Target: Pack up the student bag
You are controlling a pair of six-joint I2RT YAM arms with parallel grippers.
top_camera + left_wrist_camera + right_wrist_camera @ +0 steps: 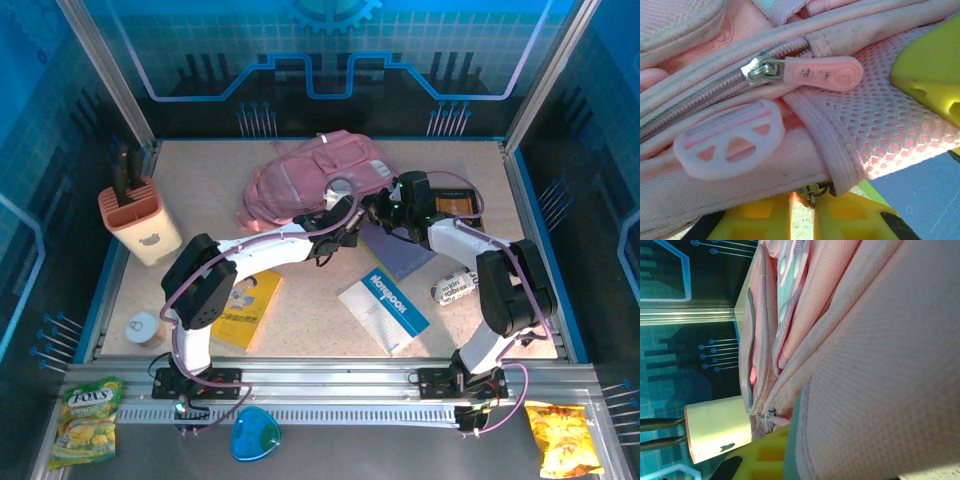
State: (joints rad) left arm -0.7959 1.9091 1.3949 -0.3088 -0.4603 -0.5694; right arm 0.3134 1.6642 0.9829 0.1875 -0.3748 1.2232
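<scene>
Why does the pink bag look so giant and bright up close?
Left wrist view: camera near the student bag, zipper pull sharp, mesh glaring where light hits. Right wrist view: fabric so close its weave shows. Top external view: bag small, evenly lit.

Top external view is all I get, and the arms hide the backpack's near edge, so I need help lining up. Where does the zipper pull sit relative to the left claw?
Observer: On the left wrist camera the pink zipper pull lies flat on the backpack, above the left claw, not between its fingers.
Operator: Anything in that claw's gap?
Observer: A small metal zipper piece hangs just over the narrow gap. I cannot tell if it is pinched.
Operator: And the other side?
Observer: The right claw has a yellow finger pressed on the pink mesh pocket, just right of the pull.
</scene>
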